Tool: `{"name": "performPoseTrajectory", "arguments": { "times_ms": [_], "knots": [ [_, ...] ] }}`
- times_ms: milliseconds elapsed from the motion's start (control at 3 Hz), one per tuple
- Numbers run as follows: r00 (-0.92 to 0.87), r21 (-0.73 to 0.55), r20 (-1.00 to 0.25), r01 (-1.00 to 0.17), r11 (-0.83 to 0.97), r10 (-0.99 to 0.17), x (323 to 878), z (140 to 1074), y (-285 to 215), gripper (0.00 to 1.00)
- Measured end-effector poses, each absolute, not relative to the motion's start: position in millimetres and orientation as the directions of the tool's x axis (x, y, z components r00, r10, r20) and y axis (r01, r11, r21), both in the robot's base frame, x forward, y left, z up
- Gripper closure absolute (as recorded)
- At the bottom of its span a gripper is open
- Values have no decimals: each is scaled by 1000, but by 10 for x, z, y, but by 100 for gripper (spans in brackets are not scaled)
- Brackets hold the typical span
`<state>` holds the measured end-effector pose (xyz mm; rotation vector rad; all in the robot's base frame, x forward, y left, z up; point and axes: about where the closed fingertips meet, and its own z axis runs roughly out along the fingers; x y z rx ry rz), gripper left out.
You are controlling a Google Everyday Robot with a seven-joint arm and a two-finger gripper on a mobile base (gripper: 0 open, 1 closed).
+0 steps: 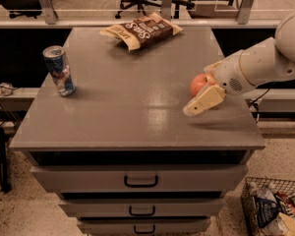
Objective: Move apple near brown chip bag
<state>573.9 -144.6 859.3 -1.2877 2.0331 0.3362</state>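
Note:
The reddish-orange apple (196, 84) sits on the right side of the grey cabinet top (132, 107). My gripper (198, 90) reaches in from the right at the apple. Its near cream finger (204, 101) lies in front of the apple and the far finger (212, 67) shows behind it, so the apple sits between the spread fingers and is partly hidden. The brown chip bag (142, 30) lies flat at the back middle of the top, well away from the apple and gripper.
A blue, red and silver drink can (59, 71) stands upright at the left side of the top. The cabinet has drawers (140, 181) below. A wire basket (275, 208) with items stands on the floor at lower right. Office chairs stand behind a rail at the back.

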Motion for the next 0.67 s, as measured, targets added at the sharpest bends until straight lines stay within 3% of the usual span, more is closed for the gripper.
{"name": "performPoseTrajectory", "arguments": {
  "times_ms": [667],
  "knots": [
    [-254, -175, -697, -847, 503, -671, 5909, 8562, -1504, 62]
  ]
}}
